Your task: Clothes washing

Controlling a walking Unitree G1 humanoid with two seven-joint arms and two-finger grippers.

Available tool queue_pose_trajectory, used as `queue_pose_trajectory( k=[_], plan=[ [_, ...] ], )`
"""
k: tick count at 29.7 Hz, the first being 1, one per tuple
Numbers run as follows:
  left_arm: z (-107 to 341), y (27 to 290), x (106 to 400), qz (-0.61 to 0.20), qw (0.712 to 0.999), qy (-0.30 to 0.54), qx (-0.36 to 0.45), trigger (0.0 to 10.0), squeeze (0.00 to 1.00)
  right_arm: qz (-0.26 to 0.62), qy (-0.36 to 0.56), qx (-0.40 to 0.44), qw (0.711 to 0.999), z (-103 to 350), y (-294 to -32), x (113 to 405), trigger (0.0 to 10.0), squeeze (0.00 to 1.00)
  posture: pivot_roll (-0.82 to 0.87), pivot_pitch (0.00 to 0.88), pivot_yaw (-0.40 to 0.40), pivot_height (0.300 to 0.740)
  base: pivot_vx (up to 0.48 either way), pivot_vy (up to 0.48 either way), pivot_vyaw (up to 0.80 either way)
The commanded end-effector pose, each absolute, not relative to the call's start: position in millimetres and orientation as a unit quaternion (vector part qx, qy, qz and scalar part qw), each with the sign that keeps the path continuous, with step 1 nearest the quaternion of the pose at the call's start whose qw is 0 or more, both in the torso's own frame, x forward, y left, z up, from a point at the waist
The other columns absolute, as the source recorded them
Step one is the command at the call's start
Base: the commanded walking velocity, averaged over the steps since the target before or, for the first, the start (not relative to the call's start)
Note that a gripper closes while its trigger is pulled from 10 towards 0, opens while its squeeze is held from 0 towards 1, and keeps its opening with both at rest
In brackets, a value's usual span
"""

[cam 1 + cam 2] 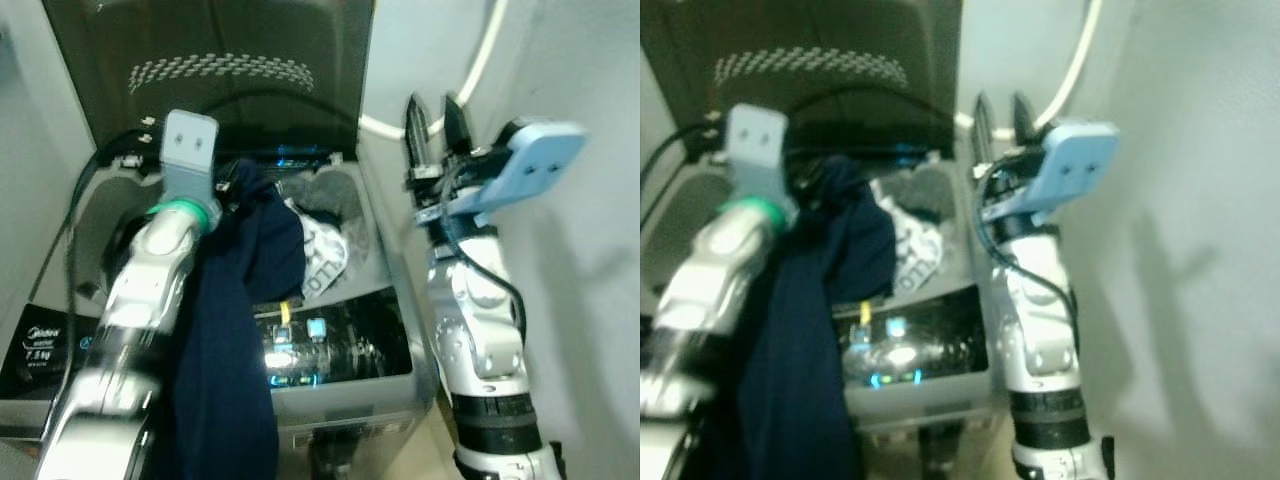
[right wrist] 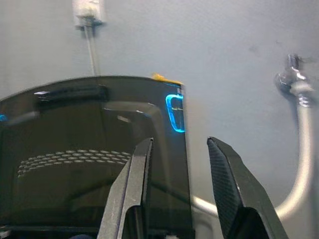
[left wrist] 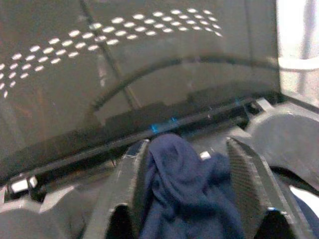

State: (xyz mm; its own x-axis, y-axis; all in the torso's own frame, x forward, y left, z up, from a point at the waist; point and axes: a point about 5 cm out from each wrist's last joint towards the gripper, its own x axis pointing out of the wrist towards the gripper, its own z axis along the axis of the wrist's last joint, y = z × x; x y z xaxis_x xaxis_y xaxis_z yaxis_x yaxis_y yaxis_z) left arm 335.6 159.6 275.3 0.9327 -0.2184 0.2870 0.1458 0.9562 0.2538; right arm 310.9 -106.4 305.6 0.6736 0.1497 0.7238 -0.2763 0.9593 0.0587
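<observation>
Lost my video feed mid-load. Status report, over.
Left claw open at navy garment, which lies over open washer drum. Right claw open, empty, raised beside the lid. White printed cloth already at drum mouth.

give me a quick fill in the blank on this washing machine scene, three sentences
1. The left gripper is open at a ____ blue garment.
2. The washing machine has its lid ____.
3. The right gripper holds ____, fingers apart, raised beside the lid.

Missing words: dark (navy); open (raised); nothing
</observation>
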Motion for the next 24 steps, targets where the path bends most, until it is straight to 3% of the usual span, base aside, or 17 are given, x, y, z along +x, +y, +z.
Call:
queue_pose_trajectory(
  k=[1,2,4,6,9,11,13,14,21,24],
  plan=[
    [284,156,319,-0.104,0.97,-0.18,0.126,10.0,1.0,0.123,-0.381,0.082,0.913,303,-105,311,10.0,0.0,0.09,0.08,0.014,0.74,0.0,0.0,0.0],
    [284,156,319,-0.104,0.97,-0.18,0.126,10.0,1.0,0.123,-0.381,0.082,0.913,303,-105,311,10.0,0.0,0.09,0.08,0.014,0.74,0.0,0.0,0.0],
    [277,156,277,-0.116,0.965,-0.193,0.131,10.0,1.0,0.134,-0.371,0.085,0.915,300,-101,314,10.0,0.0,0.11,0.091,0.002,0.74,0.0,0.0,0.0],
    [277,156,277,-0.116,0.965,-0.193,0.131,10.0,1.0,0.134,-0.371,0.085,0.915,300,-101,314,10.0,0.0,0.11,0.091,0.002,0.74,0.0,0.0,0.0],
    [266,162,254,-0.112,0.967,-0.182,0.138,10.0,1.0,0.144,-0.365,0.089,0.916,297,-96,315,10.0,0.0,0.12,0.095,-0.005,0.74,0.0,0.0,0.0],
    [248,174,240,-0.108,0.968,-0.149,0.171,10.0,0.13,0.153,-0.356,0.089,0.918,293,-93,317,10.0,0.0,0.15,0.101,-0.014,0.74,0.0,0.0,0.0],
    [248,174,240,-0.108,0.968,-0.149,0.171,10.0,0.13,0.153,-0.356,0.089,0.918,293,-93,317,10.0,0.0,0.15,0.101,-0.014,0.74,0.0,0.0,0.0],
    [240,179,233,-0.104,0.969,-0.133,0.183,10.0,0.0,0.156,-0.351,0.088,0.919,291,-92,317,10.0,0.0,0.15,0.101,-0.014,0.74,0.0,0.0,0.0],
    [219,191,208,-0.082,0.968,-0.073,0.226,10.0,0.0,0.167,-0.334,0.088,0.924,281,-87,322,10.0,0.0,0.17,0.106,-0.023,0.74,0.0,0.0,0.0],
    [208,194,201,-0.074,0.983,-0.022,0.165,10.0,0.0,0.17,-0.329,0.09,0.925,278,-85,322,10.0,0.0,0.17,0.105,-0.022,0.74,0.0,0.0,0.0]
  ],
)
